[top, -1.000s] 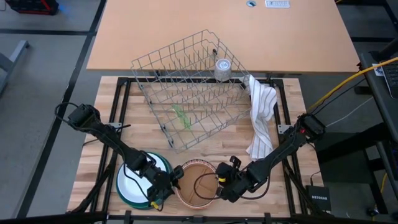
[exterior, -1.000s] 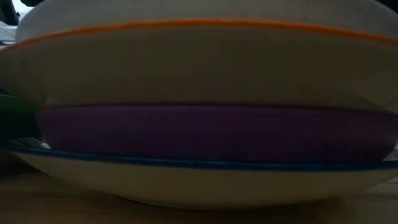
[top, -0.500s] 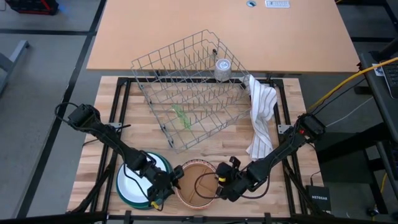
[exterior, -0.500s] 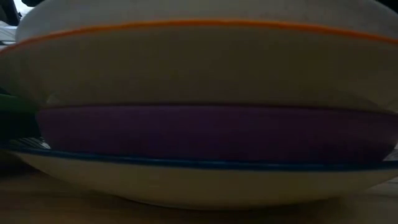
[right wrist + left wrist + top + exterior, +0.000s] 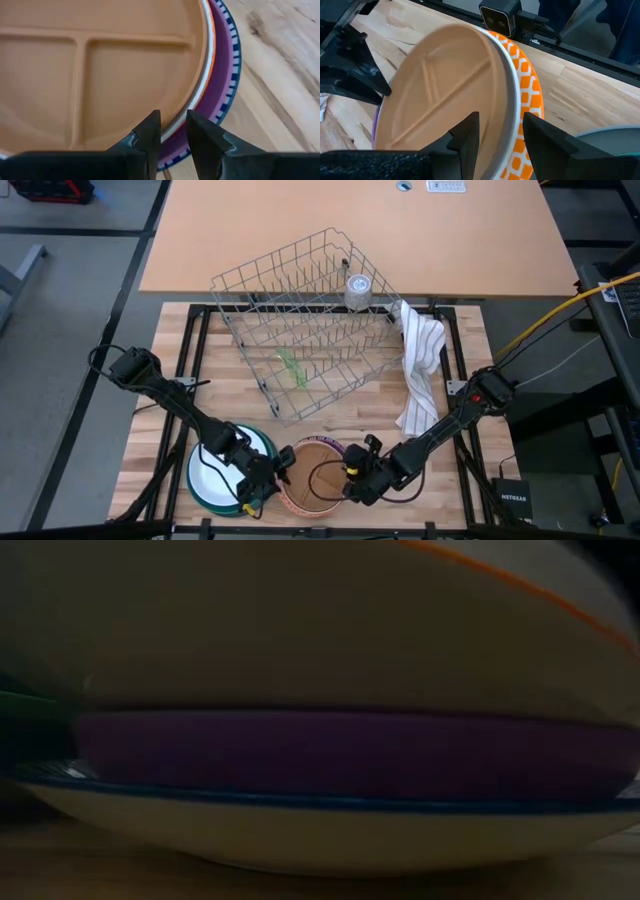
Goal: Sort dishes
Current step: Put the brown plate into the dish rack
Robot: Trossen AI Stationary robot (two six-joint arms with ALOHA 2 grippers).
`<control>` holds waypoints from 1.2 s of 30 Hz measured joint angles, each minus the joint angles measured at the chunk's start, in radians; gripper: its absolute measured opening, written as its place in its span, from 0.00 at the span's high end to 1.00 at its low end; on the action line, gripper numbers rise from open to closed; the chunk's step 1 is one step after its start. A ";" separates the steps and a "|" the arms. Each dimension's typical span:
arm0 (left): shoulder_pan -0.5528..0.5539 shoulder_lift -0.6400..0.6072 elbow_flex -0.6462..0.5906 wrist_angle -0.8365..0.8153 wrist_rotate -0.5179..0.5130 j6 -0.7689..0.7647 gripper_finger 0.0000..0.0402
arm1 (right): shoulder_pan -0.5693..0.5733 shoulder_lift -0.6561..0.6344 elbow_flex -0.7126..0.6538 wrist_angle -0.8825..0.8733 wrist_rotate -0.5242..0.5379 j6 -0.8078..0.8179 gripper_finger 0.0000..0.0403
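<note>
Both pincers grip opposite rims of the brown plate [image 5: 318, 476], top of a small stack at the table's [image 5: 230, 395] near edge. Left pincer [image 5: 500, 131] is closed on the brown and orange-patterned rims; right pincer [image 5: 173, 131] is narrowly closed on the rim. Risk: uneven pull could drag the purple plate [image 5: 220, 85] along or tip the stack. Butcher-block top; wire rack [image 5: 305, 320] behind; grey floor.
</note>
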 joint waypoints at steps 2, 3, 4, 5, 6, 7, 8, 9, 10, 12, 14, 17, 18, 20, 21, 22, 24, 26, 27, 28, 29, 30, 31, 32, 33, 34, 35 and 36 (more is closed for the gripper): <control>0.000 0.000 0.000 -0.001 0.000 0.000 0.65 | 0.000 0.003 0.000 0.011 -0.002 -0.004 0.76; 0.000 0.000 0.000 0.000 0.000 0.004 0.65 | 0.000 0.003 0.000 0.011 -0.004 -0.005 0.76; 0.000 0.000 0.000 -0.001 0.000 0.011 0.65 | 0.000 0.003 0.000 0.011 -0.005 -0.005 0.76; 0.000 0.000 0.000 -0.001 0.000 0.025 0.65 | 0.000 0.003 0.000 0.011 -0.006 -0.006 0.76; 0.000 0.000 0.000 -0.001 0.000 0.035 0.65 | 0.000 0.003 0.000 0.012 -0.006 -0.006 0.76; 0.001 0.000 0.000 -0.001 0.000 0.048 0.65 | 0.000 0.003 0.000 0.013 -0.006 -0.006 0.76; 0.003 0.000 0.000 -0.001 0.000 0.055 0.65 | 0.000 0.003 0.000 0.013 -0.006 -0.007 0.76; 0.004 0.000 0.000 -0.001 0.000 0.057 0.65 | 0.000 0.003 0.000 0.013 -0.006 -0.007 0.76; 0.007 0.000 0.000 -0.001 0.000 0.055 0.65 | 0.000 0.003 0.000 0.013 -0.002 -0.007 0.76; 0.016 0.000 0.000 -0.001 0.003 0.044 0.65 | 0.000 0.003 0.000 0.014 0.001 -0.007 0.76; 0.024 0.000 0.000 -0.002 0.006 0.033 0.65 | 0.000 0.003 0.000 0.014 0.002 -0.007 0.76; 0.034 0.003 0.000 0.001 0.007 0.027 0.65 | 0.000 0.003 0.000 0.014 0.002 -0.007 0.76; 0.038 0.007 0.000 0.005 0.002 0.027 0.65 | 0.000 0.003 0.000 0.016 0.002 -0.007 0.76; 0.040 0.026 0.000 0.001 0.008 0.031 0.65 | 0.000 0.003 0.000 0.014 0.006 -0.007 0.76; 0.040 0.038 0.001 0.012 0.008 0.037 0.65 | 0.001 0.003 0.000 0.014 0.011 -0.008 0.76; 0.038 0.049 0.002 0.021 0.007 0.047 0.65 | 0.000 0.003 0.000 0.015 0.012 -0.009 0.76; 0.036 0.067 0.004 0.025 0.008 0.065 0.65 | 0.000 0.003 0.000 0.017 0.013 -0.010 0.76; 0.035 0.079 0.006 0.032 0.010 0.082 0.67 | 0.000 0.003 0.000 0.017 0.019 -0.010 0.76; 0.032 0.080 0.005 0.032 0.009 0.084 0.69 | 0.000 0.003 0.000 0.017 0.019 -0.010 0.76; 0.030 0.080 0.005 0.032 0.008 0.085 0.70 | 0.000 0.003 0.000 0.019 0.019 -0.010 0.76; 0.028 0.080 0.004 0.036 0.007 0.083 0.72 | 0.000 0.003 0.000 0.019 0.020 -0.010 0.76; 0.026 0.077 0.003 0.040 0.007 0.081 0.75 | 0.000 0.003 0.000 0.019 0.019 -0.010 0.76; 0.025 0.075 0.003 0.044 0.007 0.081 0.77 | 0.000 0.003 0.000 0.019 0.020 -0.010 0.76; 0.025 0.074 0.002 0.048 0.007 0.081 0.80 | 0.000 0.003 0.000 0.020 0.022 -0.010 0.76; 0.025 0.069 0.001 0.048 0.007 0.080 0.83 | 0.000 0.003 0.000 0.020 0.025 -0.010 0.76; 0.025 0.066 0.000 0.044 0.008 0.081 0.86 | 0.000 0.003 0.000 0.019 0.026 -0.014 0.76; 0.025 0.066 0.000 0.043 0.009 0.081 0.89 | 0.000 0.003 0.002 0.016 0.026 -0.024 0.76; 0.025 0.064 0.000 0.042 0.012 0.082 0.91 | 0.000 0.003 0.008 0.014 0.028 -0.033 0.76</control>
